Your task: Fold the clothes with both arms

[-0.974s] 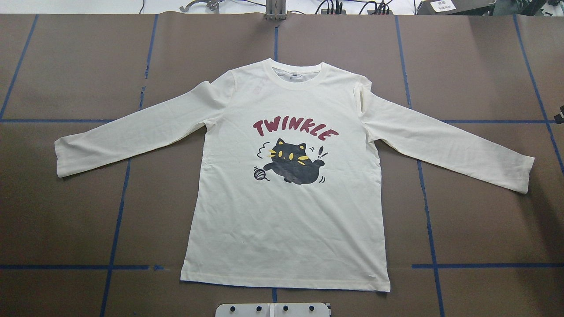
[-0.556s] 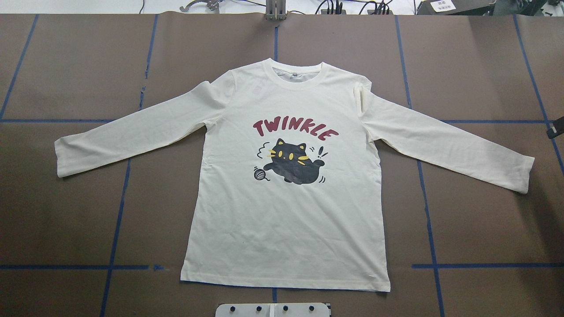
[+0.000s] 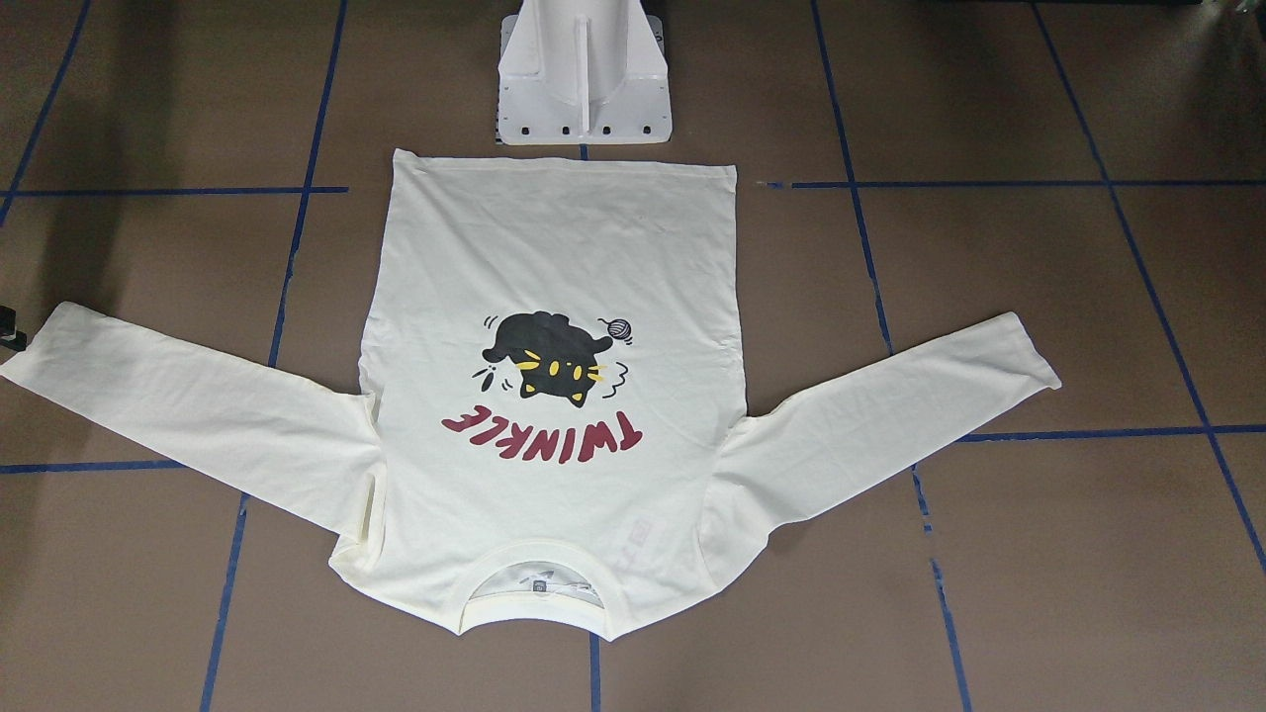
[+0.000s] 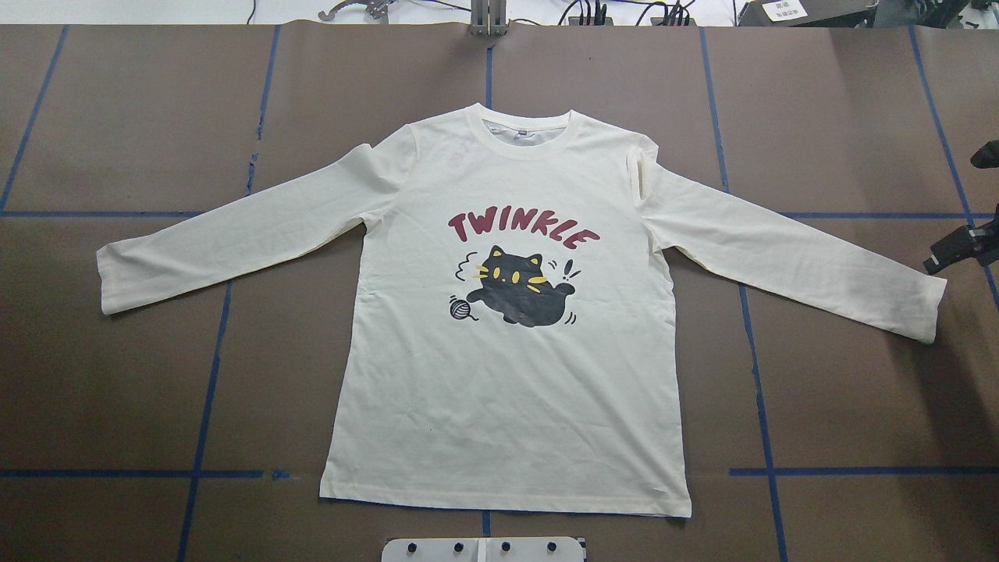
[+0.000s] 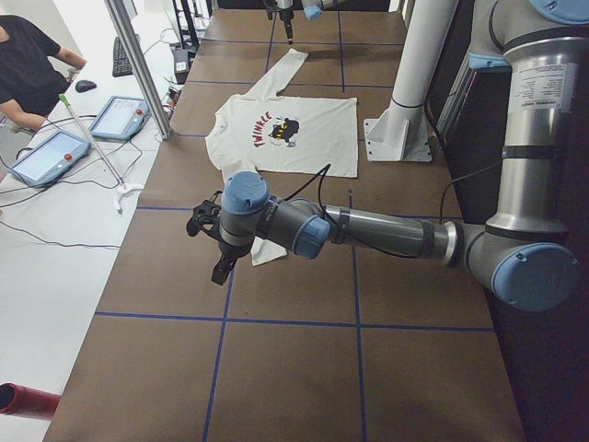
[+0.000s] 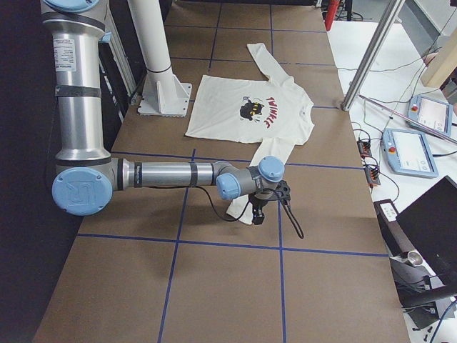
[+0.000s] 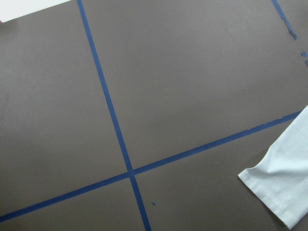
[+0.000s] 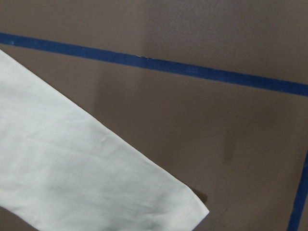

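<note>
The cream long-sleeved shirt [image 4: 507,375] lies flat and face up on the brown table, both sleeves spread, the cat and "TWINKLE" print showing; it also shows in the front view [image 3: 554,247]. My right gripper [image 4: 948,254] reaches in at the right edge, just beyond the right sleeve cuff [image 4: 929,308] and above the table; I cannot tell if it is open. The right wrist view shows that cuff [image 8: 72,178] below. My left gripper [image 5: 221,270] hovers near the left sleeve cuff [image 7: 284,187]; it shows only in the left side view, so I cannot tell its state.
The white pedestal [image 3: 584,79] stands at the shirt's hem side. Blue tape lines [image 4: 207,390] cross the table. Tablets [image 5: 51,152] and a person [image 5: 23,64] are beyond the far edge.
My right gripper has come farther into the overhead view from the right edge, down toward the right sleeve cuff. The shirt has not moved.
</note>
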You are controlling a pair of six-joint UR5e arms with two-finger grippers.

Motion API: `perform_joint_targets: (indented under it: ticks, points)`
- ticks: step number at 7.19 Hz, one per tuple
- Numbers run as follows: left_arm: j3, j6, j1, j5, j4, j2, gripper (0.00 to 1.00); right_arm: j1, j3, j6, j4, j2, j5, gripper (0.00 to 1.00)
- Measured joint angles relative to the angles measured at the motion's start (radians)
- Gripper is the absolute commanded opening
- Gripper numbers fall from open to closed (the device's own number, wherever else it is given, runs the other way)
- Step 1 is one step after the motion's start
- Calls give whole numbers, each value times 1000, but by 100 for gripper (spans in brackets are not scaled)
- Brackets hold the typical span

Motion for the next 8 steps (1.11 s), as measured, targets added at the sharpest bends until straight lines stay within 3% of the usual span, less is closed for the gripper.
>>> perform_joint_targets:
  ticks: [4,6,8]
  points:
    - [-3,-2,0,0,-8,0,100,-6,-113,12,0,57,0,75]
    - [-5,-3,0,0,-8,0,100,-7,-178,14,0,98,8,62]
    - [-10,-3,0,0,-8,0,100,-8,-181,18,0,90,21,62]
